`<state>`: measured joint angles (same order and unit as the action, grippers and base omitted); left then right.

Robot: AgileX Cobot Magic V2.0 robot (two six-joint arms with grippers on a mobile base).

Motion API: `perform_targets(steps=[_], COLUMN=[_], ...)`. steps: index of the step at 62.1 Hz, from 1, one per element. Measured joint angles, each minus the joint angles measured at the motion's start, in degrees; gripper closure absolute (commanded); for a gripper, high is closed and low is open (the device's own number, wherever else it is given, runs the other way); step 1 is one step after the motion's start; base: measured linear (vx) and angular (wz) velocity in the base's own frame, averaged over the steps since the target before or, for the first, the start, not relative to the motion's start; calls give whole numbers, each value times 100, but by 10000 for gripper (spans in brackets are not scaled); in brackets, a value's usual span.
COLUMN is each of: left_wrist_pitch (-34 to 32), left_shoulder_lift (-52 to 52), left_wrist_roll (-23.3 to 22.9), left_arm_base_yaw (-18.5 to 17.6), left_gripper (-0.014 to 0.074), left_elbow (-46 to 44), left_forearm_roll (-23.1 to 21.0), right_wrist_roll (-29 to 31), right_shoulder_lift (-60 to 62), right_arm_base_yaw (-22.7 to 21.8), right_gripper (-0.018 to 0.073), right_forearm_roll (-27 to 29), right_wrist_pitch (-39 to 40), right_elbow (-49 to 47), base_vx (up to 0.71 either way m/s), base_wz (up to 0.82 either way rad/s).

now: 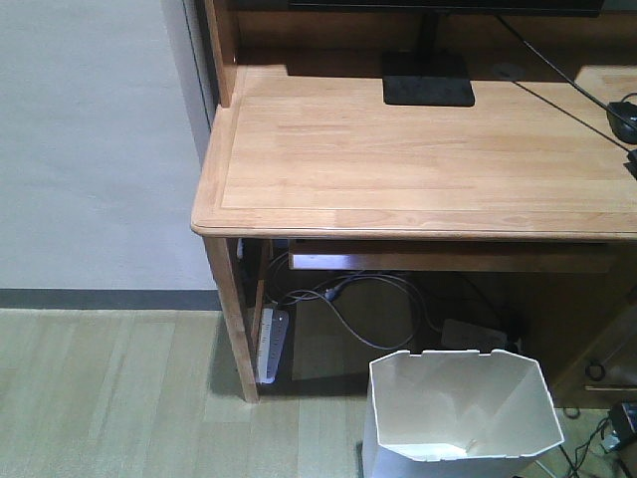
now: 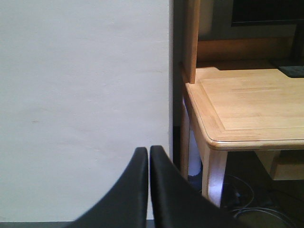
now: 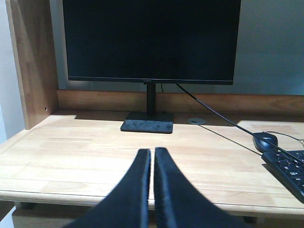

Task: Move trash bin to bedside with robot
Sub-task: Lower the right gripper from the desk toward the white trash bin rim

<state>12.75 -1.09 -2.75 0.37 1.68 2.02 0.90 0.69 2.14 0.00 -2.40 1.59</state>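
Note:
The white trash bin with an angular rim stands on the floor in front of the light wooden desk, at the lower right of the front view; it looks empty inside. The bed is out of view. My left gripper is shut and empty, held in the air facing the white wall beside the desk's left corner. My right gripper is shut and empty, held above the desk's front edge and pointing at the monitor. Neither gripper shows in the front view, and neither is near the bin.
A black monitor on a stand sits on the desk, with a mouse and keyboard at the right. A power strip and cables lie under the desk. A white wall is left.

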Motion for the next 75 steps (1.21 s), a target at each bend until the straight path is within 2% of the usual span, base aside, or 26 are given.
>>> perform_targets(steps=[63, 75], left_wrist_pitch=[0, 0], left_shoulder_lift=[0, 0], left_wrist_roll=[0, 0], left_arm_base_yaw=[0, 0], left_gripper=[602, 602], left_elbow=[0, 0], left_forearm_roll=[0, 0], right_wrist_roll=[0, 0], right_shoulder_lift=[0, 0], right_arm_base_yaw=[0, 0], right_gripper=[565, 565], right_forearm_roll=[0, 57], right_wrist_pitch=[7, 286], right_elbow=[0, -20], base_vx=[0, 0], base_wz=[0, 0])
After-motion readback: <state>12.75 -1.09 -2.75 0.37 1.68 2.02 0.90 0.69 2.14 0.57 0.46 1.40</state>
